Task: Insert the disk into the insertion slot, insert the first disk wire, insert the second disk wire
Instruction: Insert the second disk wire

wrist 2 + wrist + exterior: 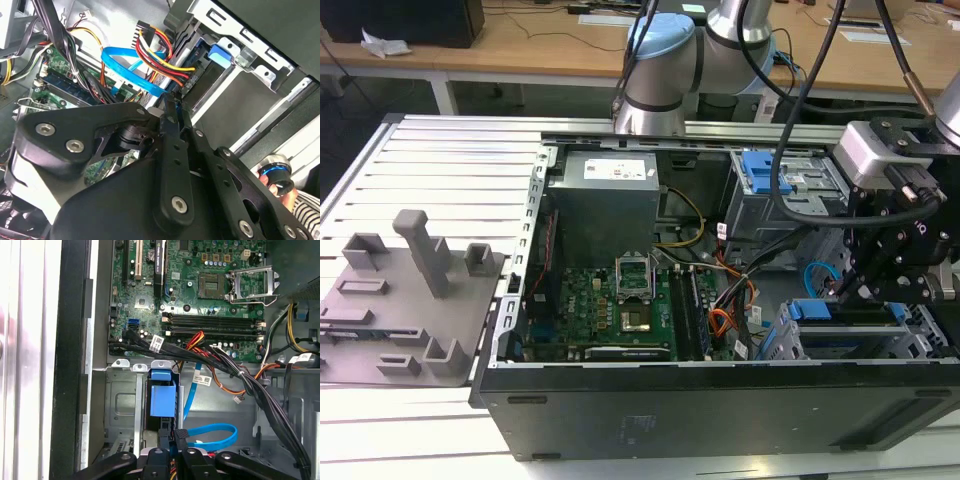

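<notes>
Hand point(176, 440), fingers together, sits by one light-blue second disk wire point(212, 436) beside one disk point(163, 400) in the insertion slot point(120, 405).

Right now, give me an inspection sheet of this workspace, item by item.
Surface: ribbed metal bench; open computer case lying on it.
Job's things: disk seated in the insertion slot, at the exterior view's right.
Clutter: grey fixture plate with blocks, at the exterior view's left.
Grippers: gripper directly above the disk; its fingers close together at the plug of the blue cable.
Cables: light-blue flat cable looped beside the slot; red-yellow-black wire bundle near it.
Surroundings: wooden desks behind.
</notes>
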